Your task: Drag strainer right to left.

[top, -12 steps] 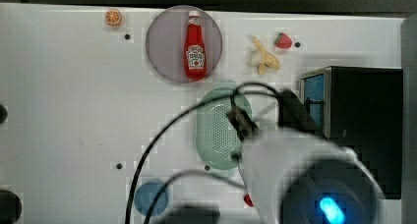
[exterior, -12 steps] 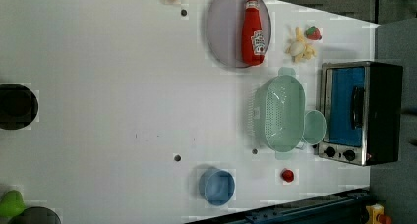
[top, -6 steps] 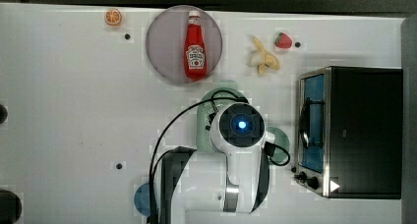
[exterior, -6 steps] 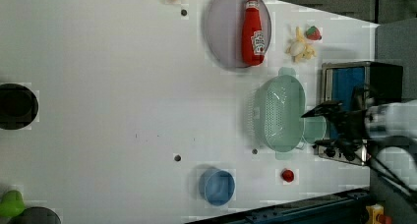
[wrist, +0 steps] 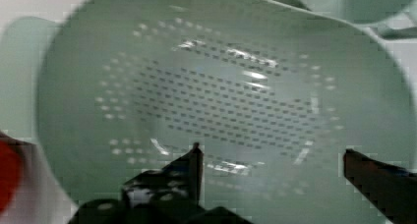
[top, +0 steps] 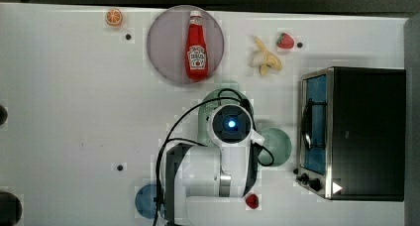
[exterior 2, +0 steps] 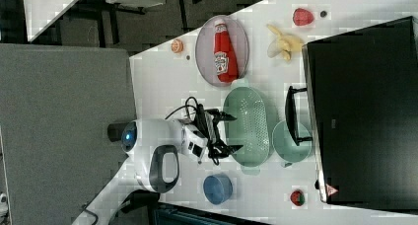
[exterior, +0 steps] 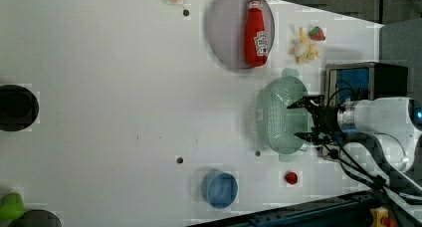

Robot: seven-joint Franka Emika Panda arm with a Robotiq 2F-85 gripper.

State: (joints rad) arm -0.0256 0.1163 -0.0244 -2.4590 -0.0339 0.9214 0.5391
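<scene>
The strainer (exterior: 279, 115), probably light, stiff plastic, is best hooked at its rim; the pincer (exterior: 301, 119) hangs spread.

White tabletop, dark surroundings

A smooth white table (top: 64, 112) spreads under even light; a grey flat panel (exterior 2: 59, 116) stands at nine o'clock in the right view.

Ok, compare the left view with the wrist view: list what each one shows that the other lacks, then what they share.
Left view alone: the blue bowl, the toaster oven and the white table.
Wrist view alone: a close look into the perforated bottom, row on row of holes.
Shared: the ketchup bottle, the strainer and the gripper, open, over it.
</scene>
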